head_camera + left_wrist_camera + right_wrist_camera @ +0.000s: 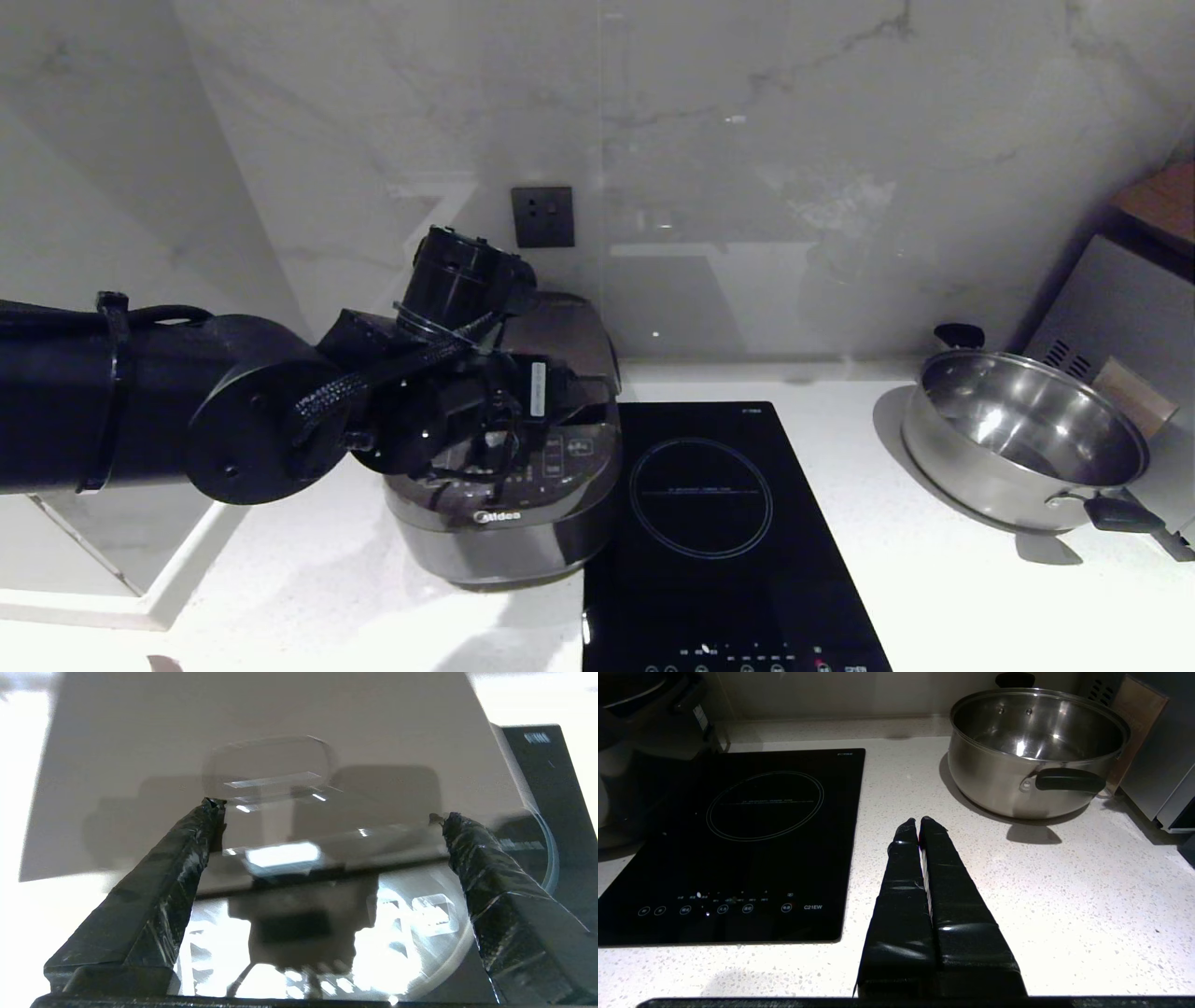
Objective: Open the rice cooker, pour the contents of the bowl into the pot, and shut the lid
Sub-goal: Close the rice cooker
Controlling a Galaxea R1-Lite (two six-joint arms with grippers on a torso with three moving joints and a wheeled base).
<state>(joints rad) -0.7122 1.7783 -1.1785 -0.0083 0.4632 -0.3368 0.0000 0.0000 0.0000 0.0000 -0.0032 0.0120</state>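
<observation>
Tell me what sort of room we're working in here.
Most likely a home kitchen: a pale counter against a marble-look wall, with a built-in hob, a rice cooker beside it and a steel pan off to the right.

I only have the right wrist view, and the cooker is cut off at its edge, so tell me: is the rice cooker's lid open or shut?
Observer: Shut. In the head view the lid lies flat on the rice cooker.
Operator: Where is the left pincer?
Observer: Above the lid. The left wrist view shows the left pincer wide open, with the oval release button just beyond its tips. I cannot tell whether it is touching.
Operator: And the bowl?
Observer: None of the three views shows it.
</observation>
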